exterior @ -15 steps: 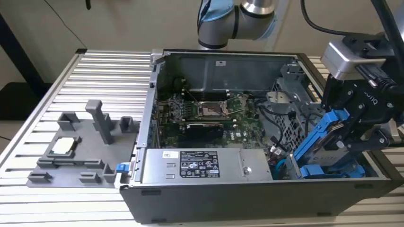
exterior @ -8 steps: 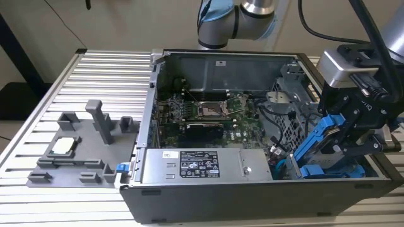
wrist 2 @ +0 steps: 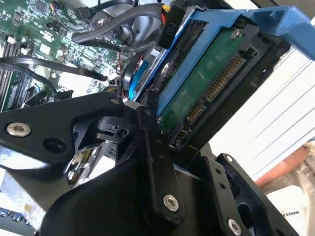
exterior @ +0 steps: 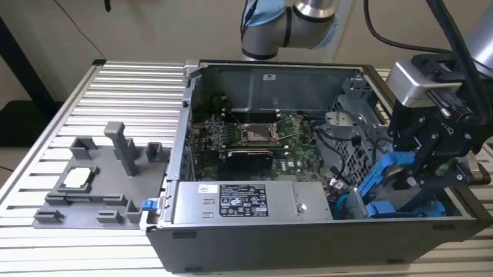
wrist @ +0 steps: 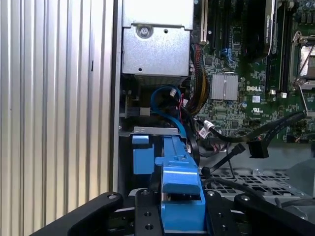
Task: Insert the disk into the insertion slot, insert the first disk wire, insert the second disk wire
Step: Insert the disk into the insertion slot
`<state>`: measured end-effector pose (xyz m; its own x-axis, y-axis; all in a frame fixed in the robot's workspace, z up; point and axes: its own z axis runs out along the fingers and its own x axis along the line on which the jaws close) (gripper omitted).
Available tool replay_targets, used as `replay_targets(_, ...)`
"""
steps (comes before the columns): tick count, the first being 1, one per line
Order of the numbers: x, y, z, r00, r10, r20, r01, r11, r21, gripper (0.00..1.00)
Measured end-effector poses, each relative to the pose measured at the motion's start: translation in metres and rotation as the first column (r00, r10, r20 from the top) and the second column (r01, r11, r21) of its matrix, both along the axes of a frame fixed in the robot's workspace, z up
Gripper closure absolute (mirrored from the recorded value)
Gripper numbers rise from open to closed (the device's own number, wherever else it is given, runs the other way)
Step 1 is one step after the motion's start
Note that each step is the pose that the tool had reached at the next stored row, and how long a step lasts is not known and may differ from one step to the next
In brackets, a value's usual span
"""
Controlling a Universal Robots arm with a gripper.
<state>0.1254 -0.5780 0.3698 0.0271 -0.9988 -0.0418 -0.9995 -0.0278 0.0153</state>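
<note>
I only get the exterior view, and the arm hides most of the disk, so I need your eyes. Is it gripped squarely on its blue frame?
Observer: Yes. In the first wrist view the gripper is closed on the disk, with a black finger on each side of the blue frame.
Operator: Which face of it is turned toward the second wrist camera, and is any wire plugged in?
Observer: The green circuit board faces that camera. Its row of connector pins is bare, and nothing is plugged into it.
</note>
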Motion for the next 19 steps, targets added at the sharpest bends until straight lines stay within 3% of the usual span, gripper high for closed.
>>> replay_targets(4,0.0,-0.0001,0.0002,1.0,0.001,-0.0001,-0.001,1.0,0.0015,0.47)
replay_targets(9,-0.0001,0.0001,0.0012,1.0,0.001,-0.0002,-0.001,1.0,0.0,0.47)
replay_targets(14,-0.0001,0.0003,0.008,1.0,0.001,-0.0002,-0.001,1.0,-0.0049,0.47)
replay_targets(16,-0.0001,0.0005,0.0084,1.0,0.001,0.0033,-0.001,1.0,-0.003,0.47)
replay_targets(19,0.0,0.0005,0.0085,0.9996,0.0,0.0277,-0.001,0.9991,0.0417,0.47)
